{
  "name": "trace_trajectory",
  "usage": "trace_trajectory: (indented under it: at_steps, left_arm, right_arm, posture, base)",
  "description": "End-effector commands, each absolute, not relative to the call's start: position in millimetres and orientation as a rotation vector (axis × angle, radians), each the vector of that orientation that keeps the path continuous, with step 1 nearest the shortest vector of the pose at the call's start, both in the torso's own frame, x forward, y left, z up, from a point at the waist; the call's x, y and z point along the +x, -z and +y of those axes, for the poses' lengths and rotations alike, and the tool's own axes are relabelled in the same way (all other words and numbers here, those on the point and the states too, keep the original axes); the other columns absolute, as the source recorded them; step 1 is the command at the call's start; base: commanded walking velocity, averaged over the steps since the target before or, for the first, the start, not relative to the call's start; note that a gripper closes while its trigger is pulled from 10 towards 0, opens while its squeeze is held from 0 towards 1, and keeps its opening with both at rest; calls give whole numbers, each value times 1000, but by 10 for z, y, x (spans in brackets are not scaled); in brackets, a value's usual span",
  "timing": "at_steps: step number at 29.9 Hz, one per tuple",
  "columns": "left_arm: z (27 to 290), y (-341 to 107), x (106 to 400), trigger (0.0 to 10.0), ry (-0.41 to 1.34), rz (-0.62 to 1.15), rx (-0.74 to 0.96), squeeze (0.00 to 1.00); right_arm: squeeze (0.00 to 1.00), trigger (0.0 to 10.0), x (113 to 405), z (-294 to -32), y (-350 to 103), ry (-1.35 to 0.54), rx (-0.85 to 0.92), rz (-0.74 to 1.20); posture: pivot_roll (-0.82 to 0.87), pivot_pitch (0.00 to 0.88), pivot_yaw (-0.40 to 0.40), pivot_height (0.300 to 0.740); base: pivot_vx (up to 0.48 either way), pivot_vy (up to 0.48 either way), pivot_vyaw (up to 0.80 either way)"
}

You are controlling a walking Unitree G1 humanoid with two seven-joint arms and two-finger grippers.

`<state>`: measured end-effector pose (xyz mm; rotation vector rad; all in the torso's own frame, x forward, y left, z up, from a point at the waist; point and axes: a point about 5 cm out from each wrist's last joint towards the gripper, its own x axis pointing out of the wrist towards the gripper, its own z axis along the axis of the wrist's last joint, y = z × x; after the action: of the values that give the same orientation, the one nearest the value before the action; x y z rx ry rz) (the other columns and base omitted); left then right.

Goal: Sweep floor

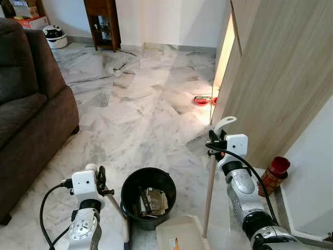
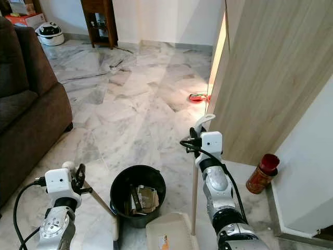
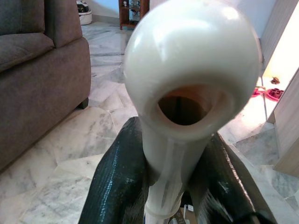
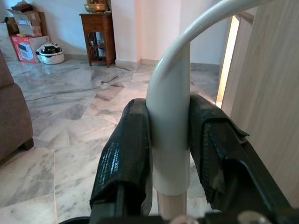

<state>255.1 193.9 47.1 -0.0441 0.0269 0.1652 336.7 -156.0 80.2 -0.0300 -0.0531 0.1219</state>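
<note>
Gripping a white plastic broom handle (image 1: 111, 202) by its rounded cap, the left gripper (image 3: 173, 172) had its fingers clamped round it, just left of the black round bin (image 1: 148, 197) holding swept scraps on the grey marble floor (image 1: 140, 114). Right of the bin, the right gripper (image 4: 170, 158) clamped the white plastic dustpan handle (image 1: 209, 192), its cream pan (image 1: 182, 234) below. Sweeping well probably meant keeping the pan flat and strokes short.
</note>
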Motion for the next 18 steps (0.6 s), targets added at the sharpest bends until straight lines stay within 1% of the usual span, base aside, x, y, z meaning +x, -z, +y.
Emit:
trace_trajectory:
  at_steps: [1,18]
  left_arm:
    - [1887,-475,2555,10000,-145,23,-72,0]
    - [1891,-484,2566,10000,-148,18,-76,0]
  right_arm:
    - [0,10000,3417,-1549,-902,-113,-18,-100]
    - [0,10000,3428,-1520,-900,-118,-14,-94]
  posture:
    - [23,0,0,740]
    - [25,3,-1,740]
  base:
    - [0,0,0]
    - [-262,0,0]
